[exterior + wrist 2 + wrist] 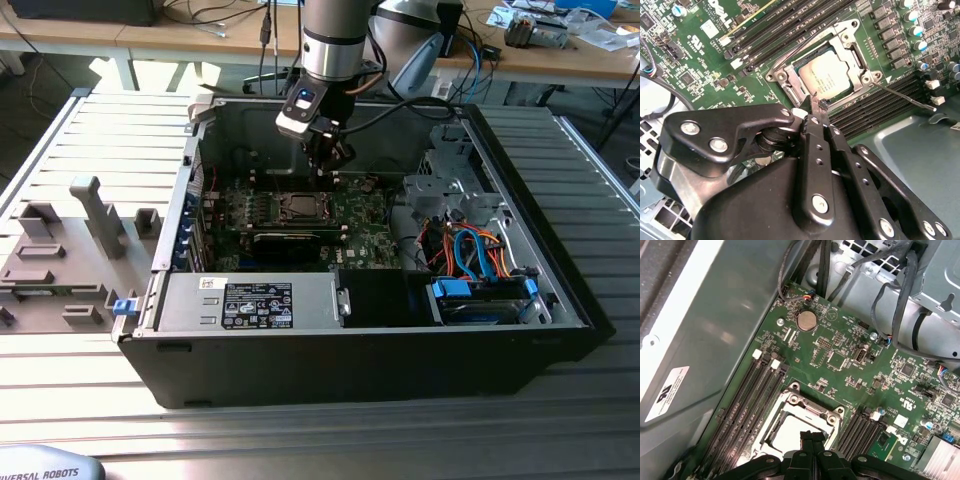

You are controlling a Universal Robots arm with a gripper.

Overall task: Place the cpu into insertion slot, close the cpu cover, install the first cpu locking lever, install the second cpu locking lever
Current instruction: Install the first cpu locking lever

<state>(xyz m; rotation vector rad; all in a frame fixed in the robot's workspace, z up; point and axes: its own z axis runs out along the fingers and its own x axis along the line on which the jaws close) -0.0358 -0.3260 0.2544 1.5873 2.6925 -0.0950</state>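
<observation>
Over the open black computer case [400, 360], upper ctr of the exterior view, hangs the dark robot pincer [323, 172]. It is just behind the small square dark socket w/ metal rim [298, 207] on the green circuit board [362, 215]. The case sits on a ribbed grey metal table [80, 130]. Grey plastic fixture blocks [98, 215] lie at the exterior view's left, well apart from the arm.

Seen in the second wrist view, the black fingers [815, 135] are drawn tight together, w/ nothing I can make out between them. The small flat square chip w/ silver-grey top [827, 75] lies flat in the socket. The thin silvery frame plate w/ square window [790, 85] lies down around it. The fingertips sit right at the plate's edge, near one corner; touching or not, can't tell. A thin wire lever [905, 96] juts out from another corner, across the dark memory slots [875, 107]. The first wrist view shows a round silver coin battery [806, 320] on the board, well apart from the socket.
</observation>
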